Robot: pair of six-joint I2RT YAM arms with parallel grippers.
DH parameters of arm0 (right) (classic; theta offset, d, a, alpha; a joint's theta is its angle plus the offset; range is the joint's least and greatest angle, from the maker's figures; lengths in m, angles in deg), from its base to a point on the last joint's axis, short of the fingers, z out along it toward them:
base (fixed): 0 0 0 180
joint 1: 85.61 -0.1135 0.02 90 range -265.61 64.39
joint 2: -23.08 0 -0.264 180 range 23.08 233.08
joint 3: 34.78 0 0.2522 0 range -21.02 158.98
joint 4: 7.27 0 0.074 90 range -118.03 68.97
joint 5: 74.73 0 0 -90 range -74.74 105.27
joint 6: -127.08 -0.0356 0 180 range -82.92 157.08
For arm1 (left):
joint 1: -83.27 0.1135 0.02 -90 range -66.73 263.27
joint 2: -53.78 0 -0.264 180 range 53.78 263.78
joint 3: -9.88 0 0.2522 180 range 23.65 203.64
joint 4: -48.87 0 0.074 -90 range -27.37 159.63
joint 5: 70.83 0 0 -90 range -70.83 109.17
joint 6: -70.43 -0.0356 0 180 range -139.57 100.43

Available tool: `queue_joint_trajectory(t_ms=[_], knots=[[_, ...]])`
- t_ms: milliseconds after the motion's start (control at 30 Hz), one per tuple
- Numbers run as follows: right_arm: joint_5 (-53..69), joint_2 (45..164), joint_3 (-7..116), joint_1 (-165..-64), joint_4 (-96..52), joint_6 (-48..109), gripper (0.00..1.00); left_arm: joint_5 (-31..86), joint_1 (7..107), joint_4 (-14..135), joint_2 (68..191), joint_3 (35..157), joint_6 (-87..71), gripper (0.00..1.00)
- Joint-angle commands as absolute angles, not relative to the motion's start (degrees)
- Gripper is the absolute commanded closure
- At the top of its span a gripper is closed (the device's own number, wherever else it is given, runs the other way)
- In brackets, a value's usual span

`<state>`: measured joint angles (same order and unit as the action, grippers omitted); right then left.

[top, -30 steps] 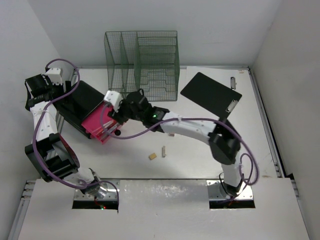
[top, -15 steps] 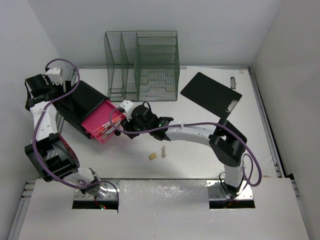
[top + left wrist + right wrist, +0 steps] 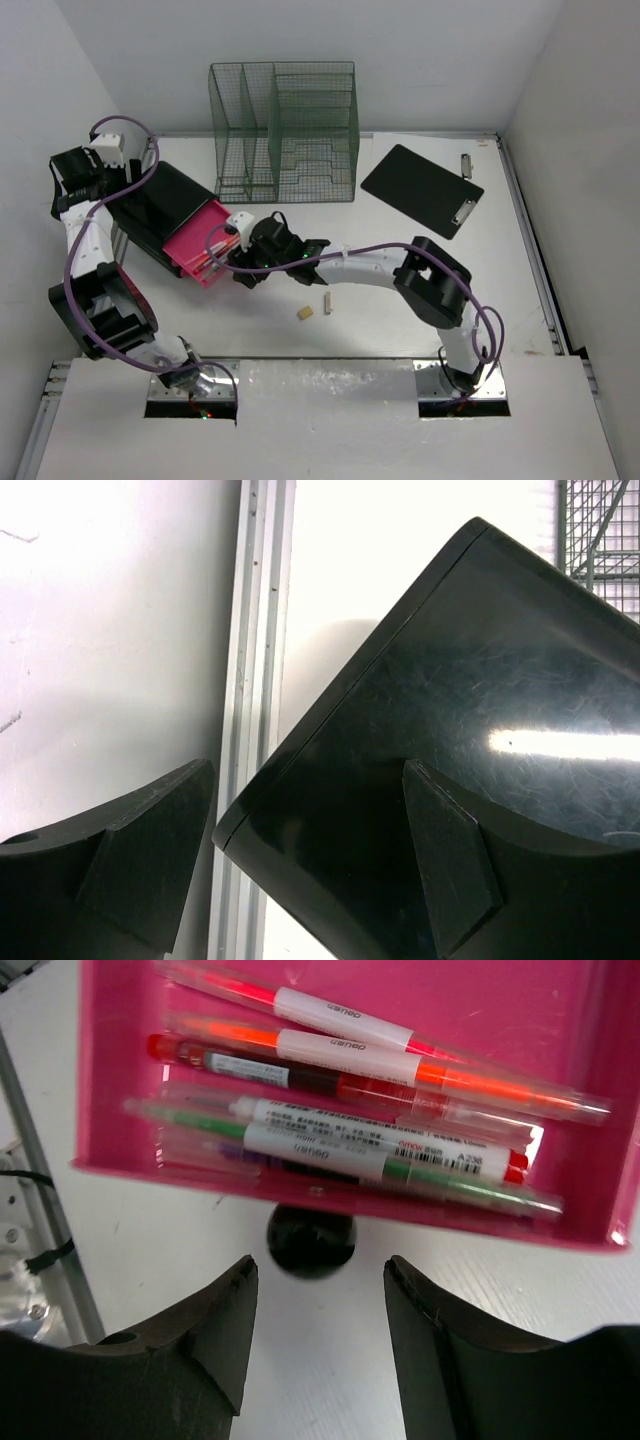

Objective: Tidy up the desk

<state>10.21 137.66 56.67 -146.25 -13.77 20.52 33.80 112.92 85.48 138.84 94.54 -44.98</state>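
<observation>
The white desk (image 3: 400, 290) carries a black drawer box (image 3: 160, 200) at the left with its pink drawer (image 3: 195, 250) pulled out. In the right wrist view the pink drawer (image 3: 340, 1020) holds several pens (image 3: 340, 1070), and its black knob (image 3: 311, 1240) points at me. My right gripper (image 3: 318, 1280) is open and empty just in front of the knob, without touching it; it also shows in the top view (image 3: 240, 268). My left gripper (image 3: 300, 830) is open, straddling the back corner of the black box (image 3: 450, 710); it sits at the far left in the top view (image 3: 80, 185).
A green wire-mesh organizer (image 3: 285, 130) stands at the back. A black clipboard (image 3: 420, 190) lies at the back right, with a small clip (image 3: 465, 163) beyond it. Two small pieces (image 3: 305, 313) (image 3: 327, 302) lie near the middle front. A metal rail (image 3: 255, 680) runs beside the box.
My right gripper has come off the top of the pink drawer and moved down and forward to the drawer's front, facing the knob. The left arm has not moved.
</observation>
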Motion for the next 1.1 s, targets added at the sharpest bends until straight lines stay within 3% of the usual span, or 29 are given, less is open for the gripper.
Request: queue_joint_trajectory(t_ms=[0, 533, 1067], knots=[[9.81, 140.23, 61.59, -146.69, -12.86, 19.15, 0.48, 31.83, 112.71, 90.75, 141.14, 93.61, -46.29, 0.25], [14.21, 141.9, 64.67, -146.6, -2.76, 18.62, 0.57, 31.83, 112.71, 90.05, 141.93, 93.08, -46.82, 0.25], [17.02, 154.11, 80.31, -145.99, 6.13, 17.74, 0.57, 33.58, 112.71, 89.17, 141.76, 91.94, -48.22, 0.25]])
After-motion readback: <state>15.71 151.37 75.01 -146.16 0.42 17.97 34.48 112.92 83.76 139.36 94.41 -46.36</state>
